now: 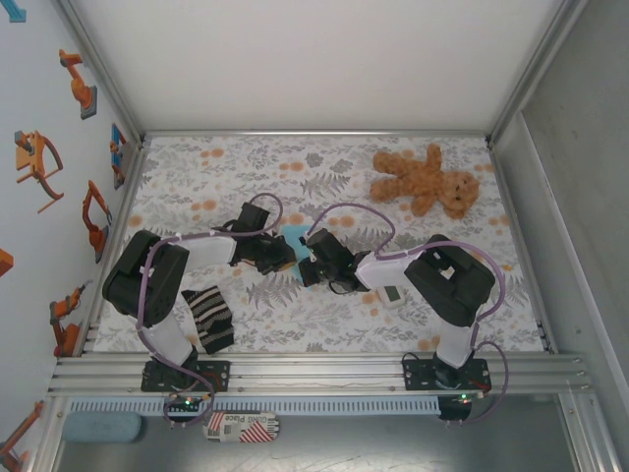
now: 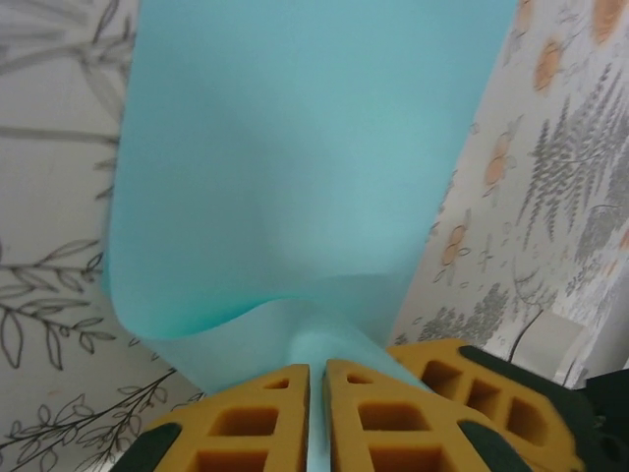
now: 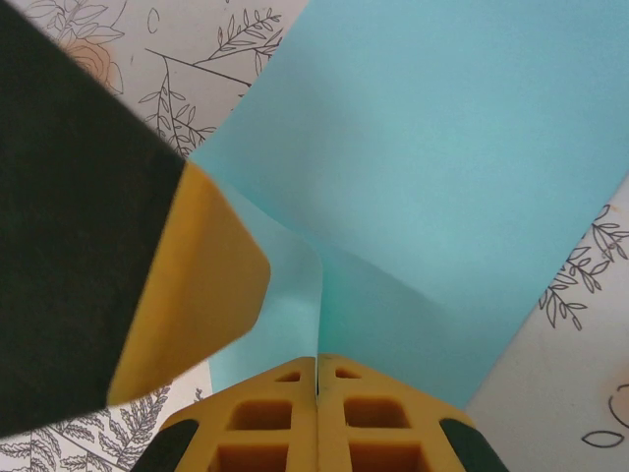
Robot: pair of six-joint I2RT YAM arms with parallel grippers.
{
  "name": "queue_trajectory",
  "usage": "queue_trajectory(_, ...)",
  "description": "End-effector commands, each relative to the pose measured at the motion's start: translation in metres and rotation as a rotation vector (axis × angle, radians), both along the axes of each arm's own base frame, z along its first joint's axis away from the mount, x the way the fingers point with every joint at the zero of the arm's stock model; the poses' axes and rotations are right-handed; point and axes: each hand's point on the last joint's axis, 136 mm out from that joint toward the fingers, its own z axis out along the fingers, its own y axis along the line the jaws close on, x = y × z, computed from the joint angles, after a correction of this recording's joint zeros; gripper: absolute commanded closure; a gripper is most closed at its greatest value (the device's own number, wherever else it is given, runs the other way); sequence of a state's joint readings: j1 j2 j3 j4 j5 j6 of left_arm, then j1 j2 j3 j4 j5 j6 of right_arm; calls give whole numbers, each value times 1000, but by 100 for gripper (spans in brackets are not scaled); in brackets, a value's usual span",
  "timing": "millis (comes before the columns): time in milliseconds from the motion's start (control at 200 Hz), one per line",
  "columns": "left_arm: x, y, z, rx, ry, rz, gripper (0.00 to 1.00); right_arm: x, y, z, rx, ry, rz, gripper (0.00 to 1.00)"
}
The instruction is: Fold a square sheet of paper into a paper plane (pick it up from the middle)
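Sheet of paper [image 1: 294, 237]: 1 | left claw [image 2: 316, 393]: opening | right claw [image 3: 316, 383]: grips it | teddy bear [image 1: 425, 180]: 1

Seen from above, most of the square sheet of paper [image 1: 293, 239] is hidden between the left end effector [image 1: 283, 254] and the right end effector [image 1: 310, 261]. Ahead of each end effector, the sheet runs off the wrist views' top edges. Left of the right end effector, a blurred yellow-and-black finger [image 3: 197, 285] is cut off.
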State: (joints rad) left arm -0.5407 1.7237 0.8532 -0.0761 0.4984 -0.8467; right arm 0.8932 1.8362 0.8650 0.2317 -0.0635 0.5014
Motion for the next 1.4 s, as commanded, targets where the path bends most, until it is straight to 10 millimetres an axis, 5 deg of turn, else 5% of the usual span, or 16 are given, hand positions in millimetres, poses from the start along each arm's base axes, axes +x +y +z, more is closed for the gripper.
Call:
queue_trajectory(0,21,8,20,28,-70,2,85,-2,-2,-1,-3,24,-5,100)
queue_trajectory(200,57,24,9,100,-59,46,84,-2,1,3,12,28,0,100)
queue_trajectory(426,75,11,-3,87,-34,13,85,-1,3,9,22,24,1,100)
queue_trajectory(911,63,12,-38,147,54,-38,88,3,0,19,42,5,-20,100)
queue_trajectory(1397,63,13,-39,153,55,-41,89,2,-4,13,29,17,-31,100)
